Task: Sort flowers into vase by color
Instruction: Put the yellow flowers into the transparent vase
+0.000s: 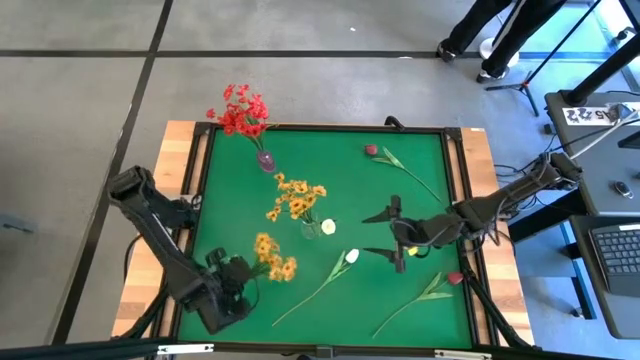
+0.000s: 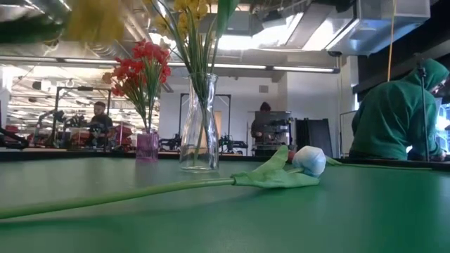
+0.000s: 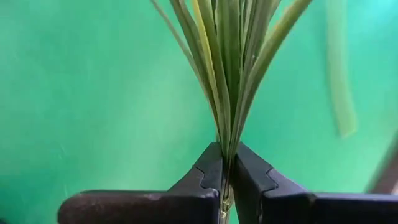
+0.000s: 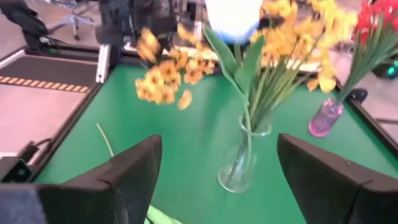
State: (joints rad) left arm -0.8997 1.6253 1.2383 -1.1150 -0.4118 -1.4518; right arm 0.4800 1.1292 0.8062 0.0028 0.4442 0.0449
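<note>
Left gripper (image 1: pixel 243 283) sits low at the table's 7 o'clock corner, fingers (image 3: pixel 205 177) clenched on the stems of a yellow-orange spray (image 1: pixel 273 257), whose blooms fan toward 1 o'clock. The left wrist view shows that pinch up close. Right gripper (image 1: pixel 393 233), at 3 o'clock, is spread wide and empty, facing the clear vase (image 1: pixel 311 229) at centre.

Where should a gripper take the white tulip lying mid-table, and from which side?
Best guess: grip the bare stem partway between bud and tip, coming straight down. The white tulip lies flat on the mat, and the thin stem is clear of leaves there. The open right gripper is nearest; the left gripper is shut on a yellow spray.
</note>
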